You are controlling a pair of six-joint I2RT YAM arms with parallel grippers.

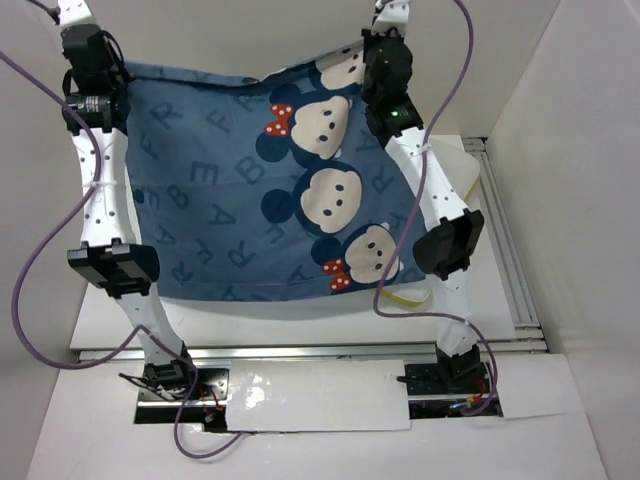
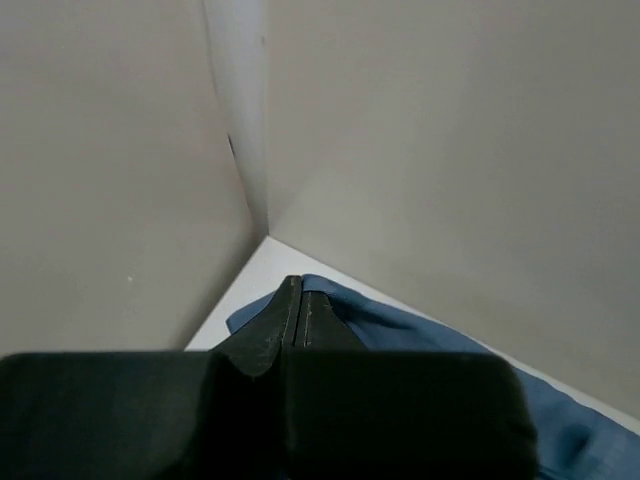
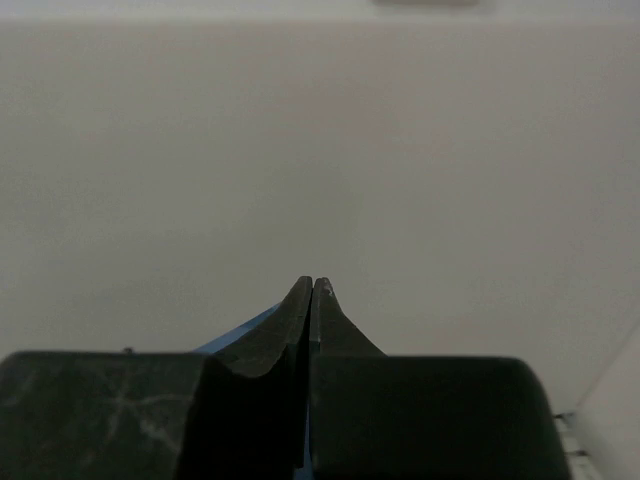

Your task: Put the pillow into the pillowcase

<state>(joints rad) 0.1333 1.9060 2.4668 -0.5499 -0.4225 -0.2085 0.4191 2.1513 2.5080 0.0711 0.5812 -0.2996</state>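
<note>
The pillowcase [image 1: 220, 200] is held up by its two far corners and spreads like a sheet between the two arms. Its printed side, with the letters and the mouse faces, faces upward to the top camera. The near edge hangs lower, and a shadow lies under it on the surface [image 1: 105, 322].

The left pincer [image 2: 298, 305] is clenched. In the left wrist view its fingers [image 2: 275, 330] are pressed together, and the blue cloth [image 2: 450, 350] begins directly at their tips and goes down to the right, so it is grasping the left far corner of the pillowcase. Behind it there are the pale walls, their corner and the white corner of the surface.

The right pincer [image 3: 312, 300] is also clenched. In the right wrist view a thin line of blue cloth [image 3: 245, 330] shows between and beside the fingers [image 3: 280, 335], so it is grasping the right far corner. A plain pale wall is behind it.

The pillow [image 1: 455, 165] lies on the surface, mostly hidden under the raised pillowcase. Only a cream-white part shows at the right side, beside the right arm. A piece of its yellow band [image 1: 405, 298] shows under the near right corner of the cloth. Whether any part of the pillow is inside the pillowcase, I cannot tell.
</note>
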